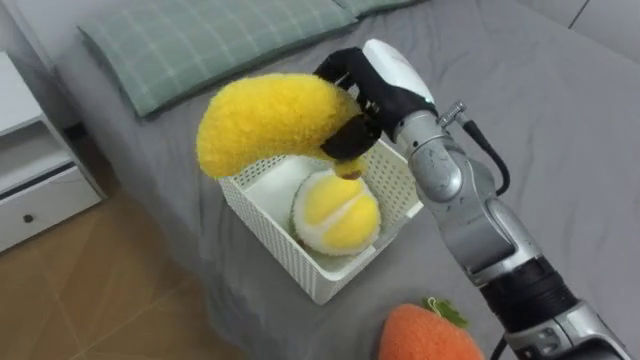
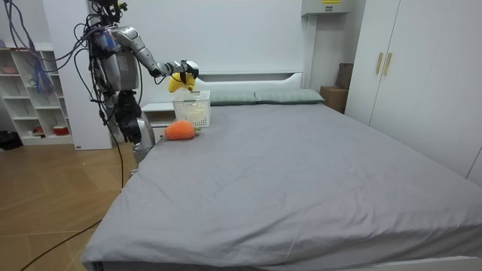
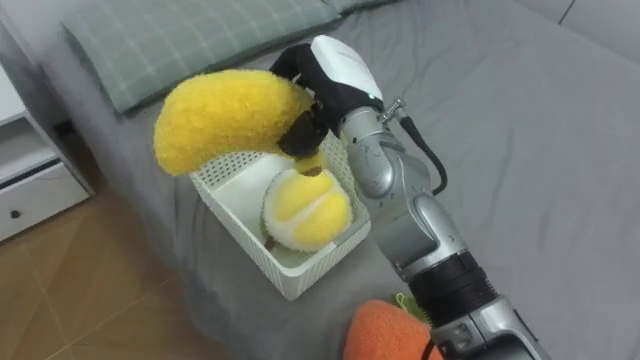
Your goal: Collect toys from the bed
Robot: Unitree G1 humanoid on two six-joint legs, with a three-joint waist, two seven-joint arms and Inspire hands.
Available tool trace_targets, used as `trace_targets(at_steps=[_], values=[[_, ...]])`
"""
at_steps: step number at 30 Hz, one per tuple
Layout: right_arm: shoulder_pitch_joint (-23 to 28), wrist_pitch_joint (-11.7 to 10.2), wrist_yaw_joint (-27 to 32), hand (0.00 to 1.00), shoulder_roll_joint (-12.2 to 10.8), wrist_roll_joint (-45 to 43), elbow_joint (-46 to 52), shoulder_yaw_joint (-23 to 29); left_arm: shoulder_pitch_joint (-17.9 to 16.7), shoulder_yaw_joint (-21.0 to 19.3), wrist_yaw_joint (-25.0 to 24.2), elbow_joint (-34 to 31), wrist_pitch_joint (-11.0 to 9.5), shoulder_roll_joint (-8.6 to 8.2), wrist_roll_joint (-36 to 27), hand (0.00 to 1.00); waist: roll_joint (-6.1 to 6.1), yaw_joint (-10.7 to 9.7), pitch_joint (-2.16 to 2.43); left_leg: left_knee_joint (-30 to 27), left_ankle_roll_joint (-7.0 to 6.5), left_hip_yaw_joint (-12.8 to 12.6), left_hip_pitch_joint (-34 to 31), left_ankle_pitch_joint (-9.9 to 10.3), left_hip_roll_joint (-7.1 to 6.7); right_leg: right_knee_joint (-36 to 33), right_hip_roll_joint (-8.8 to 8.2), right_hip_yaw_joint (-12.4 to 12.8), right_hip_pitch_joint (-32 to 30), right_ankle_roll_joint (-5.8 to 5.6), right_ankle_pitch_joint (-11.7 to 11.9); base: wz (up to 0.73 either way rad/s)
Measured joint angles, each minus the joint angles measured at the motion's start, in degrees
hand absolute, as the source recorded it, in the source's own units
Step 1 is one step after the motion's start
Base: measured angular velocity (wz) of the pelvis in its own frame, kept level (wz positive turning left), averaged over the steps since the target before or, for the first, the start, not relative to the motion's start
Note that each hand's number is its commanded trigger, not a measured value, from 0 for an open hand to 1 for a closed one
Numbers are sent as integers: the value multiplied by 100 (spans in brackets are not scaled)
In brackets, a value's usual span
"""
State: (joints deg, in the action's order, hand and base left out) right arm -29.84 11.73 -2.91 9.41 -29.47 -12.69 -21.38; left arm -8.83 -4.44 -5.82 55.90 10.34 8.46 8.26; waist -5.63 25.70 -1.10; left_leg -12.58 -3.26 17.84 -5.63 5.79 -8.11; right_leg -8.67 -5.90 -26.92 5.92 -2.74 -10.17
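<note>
My right hand (image 1: 365, 90) is shut on one end of a yellow plush banana (image 1: 265, 120), holding it just above a white slatted basket (image 1: 260, 215) at the bed's edge. A yellow and white plush ball (image 1: 335, 212) lies inside the basket. An orange plush carrot (image 1: 425, 335) with a green top rests on the grey sheet near me, in front of the basket. In the room view the right hand (image 2: 184, 69) holds the banana (image 2: 179, 83) over the basket (image 2: 193, 110), with the carrot (image 2: 180, 130) beside it.
A grey-green checked pillow (image 1: 215, 40) lies beyond the basket. A white nightstand with drawers (image 1: 35, 190) stands to my left on the wooden floor (image 1: 110, 300). The wide grey bed (image 2: 301, 173) stretches to the right; white wardrobes (image 2: 422, 68) line the right-hand wall.
</note>
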Motion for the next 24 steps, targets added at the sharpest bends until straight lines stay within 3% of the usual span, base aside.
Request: trace_targets(at_steps=[10, 17, 24], values=[[1, 59, 27, 0, -5, 104, -339, 2, 37, 4, 28, -253, 226, -3, 150, 0, -50, 27, -7, -76, 29, 106, -85, -9, -43, -22, 5, 73, -74, -26, -17, 5], [1, 86, 28, 0, 13, 126, -541, 8, 99, 4, 35, -377, 227, -4, 147, 0, -152, -19, 8, -23, -1, 39, -71, -32, -29, -15, 3, 174, -76, -25, -17, -4], [0, 83, 28, 0, 20, 269, -717, 8, 188, 3, 34, -384, 216, 11, 146, 0, -160, -26, 6, 29, -11, -55, 32, -29, -3, -21, 1, 294, -31, -24, -16, -9]])
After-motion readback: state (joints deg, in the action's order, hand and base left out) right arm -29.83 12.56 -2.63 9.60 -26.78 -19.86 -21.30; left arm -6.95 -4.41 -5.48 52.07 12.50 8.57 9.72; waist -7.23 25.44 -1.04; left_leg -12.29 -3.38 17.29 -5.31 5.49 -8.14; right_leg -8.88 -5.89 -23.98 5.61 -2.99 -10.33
